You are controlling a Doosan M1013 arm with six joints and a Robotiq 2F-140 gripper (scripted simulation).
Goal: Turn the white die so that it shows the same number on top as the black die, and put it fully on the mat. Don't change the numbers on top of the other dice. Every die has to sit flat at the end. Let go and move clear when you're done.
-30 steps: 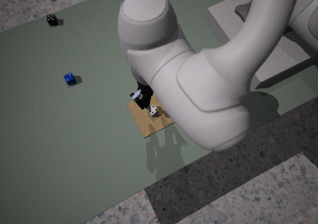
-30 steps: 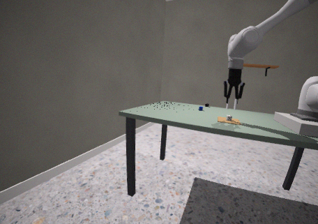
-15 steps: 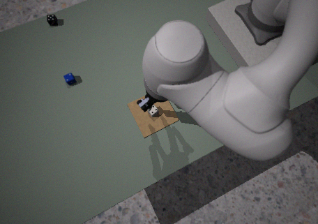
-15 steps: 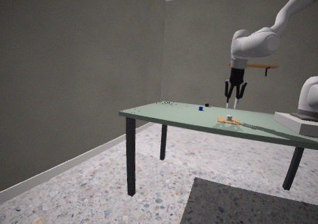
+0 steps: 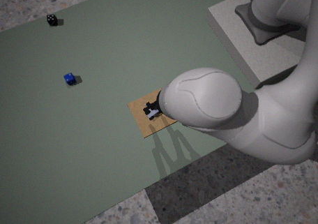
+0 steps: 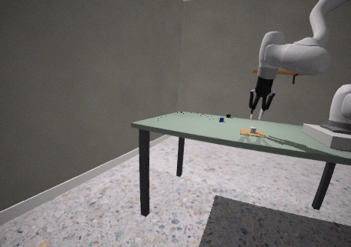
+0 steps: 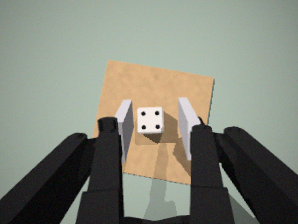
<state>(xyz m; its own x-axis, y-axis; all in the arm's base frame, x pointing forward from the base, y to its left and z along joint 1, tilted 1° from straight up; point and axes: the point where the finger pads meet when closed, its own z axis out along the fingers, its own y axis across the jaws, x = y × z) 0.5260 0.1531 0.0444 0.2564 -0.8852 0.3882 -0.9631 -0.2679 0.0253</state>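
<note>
The white die [image 6: 252, 130] [image 7: 150, 120] sits flat on the tan mat [image 5: 137, 116] [image 6: 244, 132] [image 7: 165, 80], with four pips on top in the wrist view and no edge overhanging the mat. In the top view the gripper hides it. The black die [image 5: 51, 19] [image 6: 228, 115] lies far off at the table's back; its top looks like five pips, though small. The blue die [image 5: 70, 78] [image 6: 222, 119] sits nearer, its top apparently showing two. My gripper [image 5: 152, 112] [image 6: 256, 117] [image 7: 155, 112] is partly open and empty, pointing down above the white die.
The green table [image 5: 104, 48] [image 6: 185, 128] carries the mat and dice. The robot's pale base block [image 5: 240, 48] [image 6: 321, 135] stands on the right. The arm covers the mat's right part in the top view. An orange shelf [image 6: 285, 72] is on the wall behind.
</note>
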